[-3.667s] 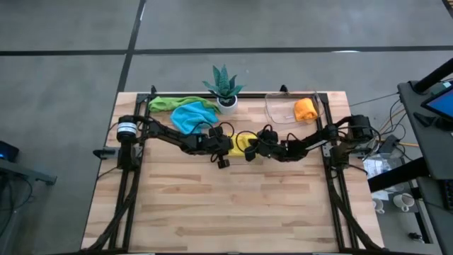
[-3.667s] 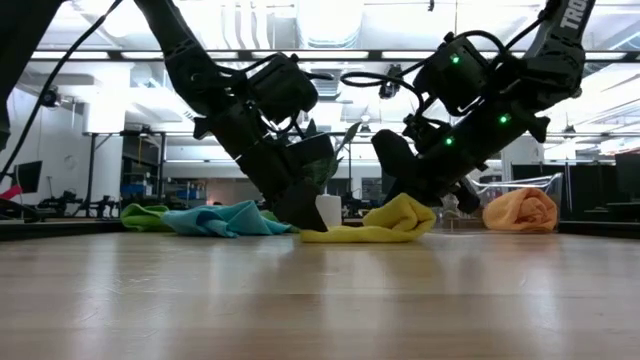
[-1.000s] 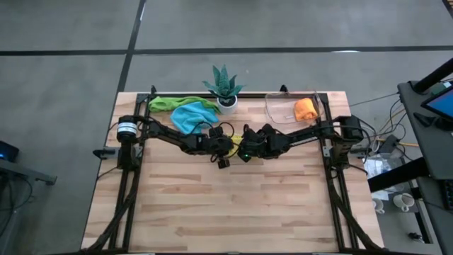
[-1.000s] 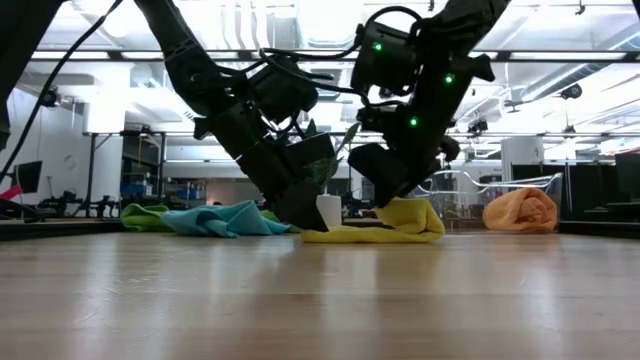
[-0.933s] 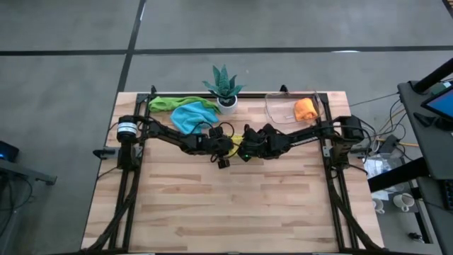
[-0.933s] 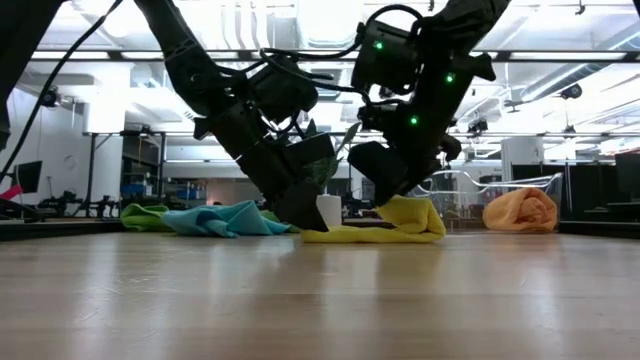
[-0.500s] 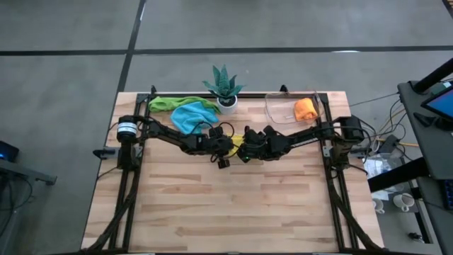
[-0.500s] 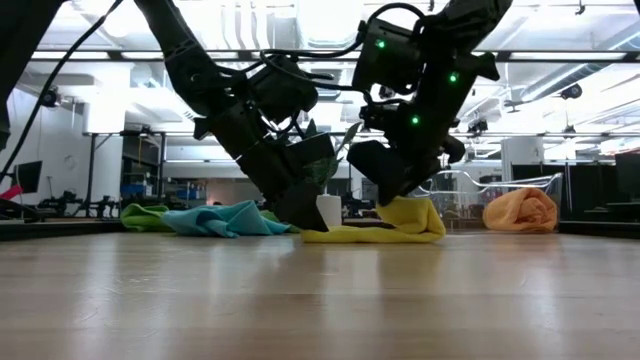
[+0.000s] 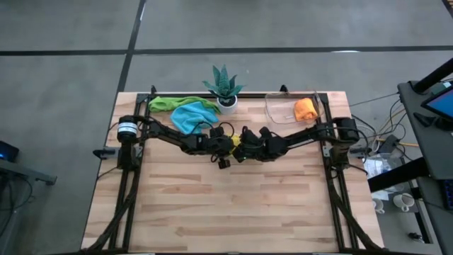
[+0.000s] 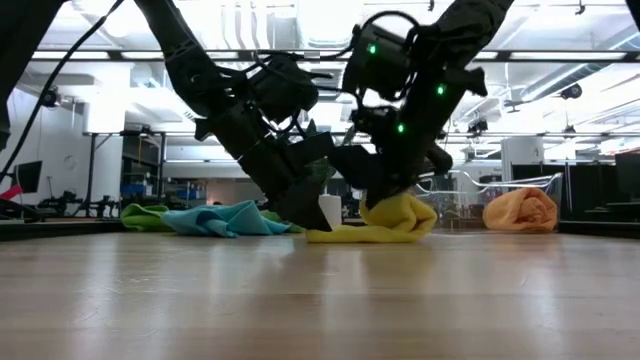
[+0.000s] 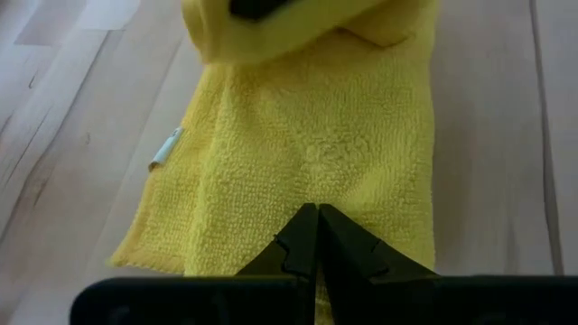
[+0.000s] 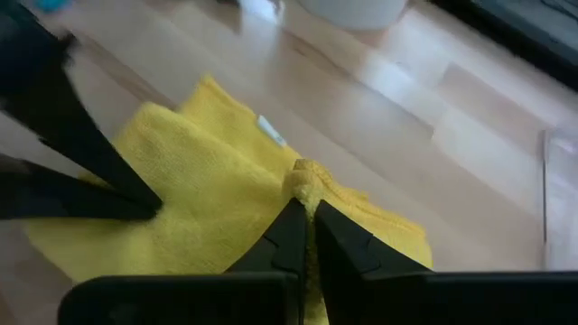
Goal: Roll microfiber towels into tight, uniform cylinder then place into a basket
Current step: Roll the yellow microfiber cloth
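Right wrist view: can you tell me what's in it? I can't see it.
The right arm's two dark fingers are shut, pinching up a fold of the yellow towel that lies on the wooden table. The left arm's dark fingers press on the same towel at its far edge.

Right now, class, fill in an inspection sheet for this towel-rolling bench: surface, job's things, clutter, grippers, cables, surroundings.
Surface: wooden table.
Job's things: yellow towel partly rolled at table centre; blue towel and green towel heaped at back left; orange towel in the clear basket.
Clutter: potted plant at the back edge.
Grippers: left gripper shut, pressing the yellow towel's edge; right gripper shut on a raised fold.
Cables: bundle right of the table.
Surroundings: grey floor; workshop behind.
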Motion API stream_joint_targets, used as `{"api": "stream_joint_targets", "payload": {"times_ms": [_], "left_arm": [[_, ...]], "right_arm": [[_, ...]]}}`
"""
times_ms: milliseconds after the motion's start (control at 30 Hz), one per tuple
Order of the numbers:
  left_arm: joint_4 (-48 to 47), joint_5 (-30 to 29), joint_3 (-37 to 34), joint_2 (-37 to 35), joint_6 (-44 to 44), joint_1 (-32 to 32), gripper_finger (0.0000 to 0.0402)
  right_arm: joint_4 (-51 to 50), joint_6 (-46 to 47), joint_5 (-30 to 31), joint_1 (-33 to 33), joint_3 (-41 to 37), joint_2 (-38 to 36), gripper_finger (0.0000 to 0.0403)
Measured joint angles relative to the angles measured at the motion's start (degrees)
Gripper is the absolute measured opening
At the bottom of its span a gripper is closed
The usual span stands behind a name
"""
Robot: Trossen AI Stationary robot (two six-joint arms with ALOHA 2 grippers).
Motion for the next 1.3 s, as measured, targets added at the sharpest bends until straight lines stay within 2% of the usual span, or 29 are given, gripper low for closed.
{"api": "stream_joint_targets", "payload": {"times_ms": [467,867,1100,1300], "left_arm": [[0.0,0.4,0.0,-0.1,0.0,0.0,0.0],[-3.7,-0.1,0.0,-3.7,0.0,-0.2,0.0],[-12.8,-0.2,0.0,-6.3,1.2,-0.2,0.0],[-13.5,-0.6,-0.1,-8.4,1.2,-0.2,0.0]], "right_arm": [[2.9,4.6,2.5,-0.3,0.0,5.1,0.0013],[3.1,6.1,2.4,-0.3,0.0,5.3,0.0017],[3.1,6.1,1.5,-0.3,-0.1,5.1,0.0087],[3.4,3.9,1.8,0.2,0.7,4.1,0.0148]]}}
